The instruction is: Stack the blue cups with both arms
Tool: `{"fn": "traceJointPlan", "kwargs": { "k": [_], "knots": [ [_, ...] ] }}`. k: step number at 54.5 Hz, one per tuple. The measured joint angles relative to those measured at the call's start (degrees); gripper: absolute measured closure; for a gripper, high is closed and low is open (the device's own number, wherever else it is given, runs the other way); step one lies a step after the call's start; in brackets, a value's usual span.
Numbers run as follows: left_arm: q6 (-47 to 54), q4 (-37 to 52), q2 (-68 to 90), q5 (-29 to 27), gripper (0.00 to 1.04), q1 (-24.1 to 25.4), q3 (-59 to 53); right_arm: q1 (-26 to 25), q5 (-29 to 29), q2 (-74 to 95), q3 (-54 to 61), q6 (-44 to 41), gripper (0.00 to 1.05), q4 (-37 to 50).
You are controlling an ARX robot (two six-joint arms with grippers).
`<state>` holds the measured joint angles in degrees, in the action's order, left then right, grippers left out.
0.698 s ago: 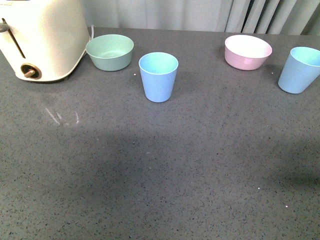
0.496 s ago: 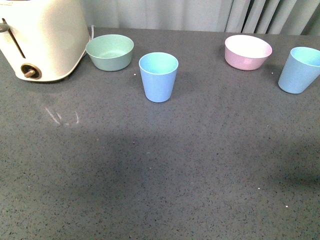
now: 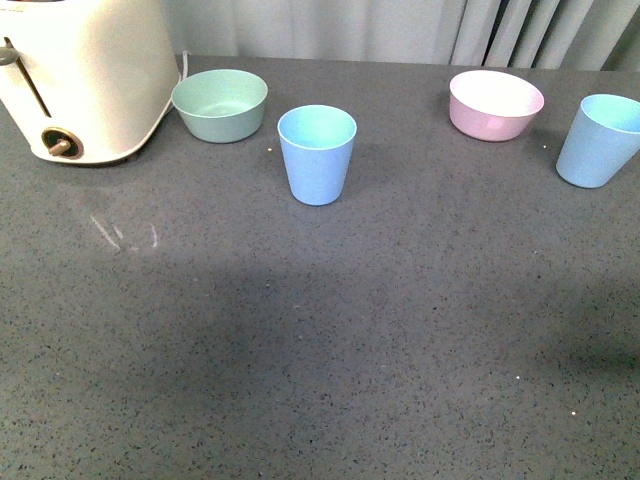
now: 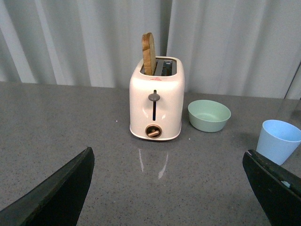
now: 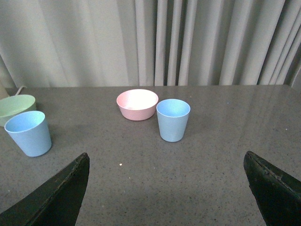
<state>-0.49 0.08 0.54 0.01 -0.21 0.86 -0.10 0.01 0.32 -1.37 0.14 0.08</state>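
Two light blue cups stand upright on the grey table. One cup is near the middle; it also shows in the left wrist view and the right wrist view. The other cup is at the far right edge, seen in the right wrist view ahead of the gripper. My left gripper is open and empty, well short of the toaster. My right gripper is open and empty, short of the right cup. Neither arm shows in the front view.
A cream toaster with a slice of bread stands at the back left. A mint green bowl sits beside it. A pink bowl sits at the back right, next to the right cup. Curtains hang behind the table.
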Motion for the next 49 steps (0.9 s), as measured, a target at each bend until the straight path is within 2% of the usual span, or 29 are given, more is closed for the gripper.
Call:
{"fn": "traceJointPlan", "kwargs": {
  "k": [24,29,32,35,41,49],
  "knots": [
    [0.09,-0.15,0.11,0.28,0.09,0.09,0.07,0.00,0.00,0.00,0.00,-0.02,0.09,0.00],
    [2.19,-18.36,10.71,14.67,0.09,4.42,7.69,0.00,-0.02,0.00,0.00,-0.02,0.09,0.00],
    [2.49,-26.34,17.75,19.76,0.09,5.60,11.37,0.00,-0.15,-0.02,0.00,-0.02,0.09,0.00],
    [2.51,-29.20,21.22,21.24,0.09,5.57,12.63,0.00,-0.15,-0.02,0.00,-0.02,0.09,0.00],
    [2.03,-26.80,28.06,22.01,0.09,4.17,14.99,0.00,0.00,-0.02,0.00,0.00,0.09,0.00],
    [-3.32,-12.70,45.86,19.37,0.09,-3.02,21.99,0.00,-0.02,-0.02,0.00,-0.02,0.09,0.00]
  ]
}}
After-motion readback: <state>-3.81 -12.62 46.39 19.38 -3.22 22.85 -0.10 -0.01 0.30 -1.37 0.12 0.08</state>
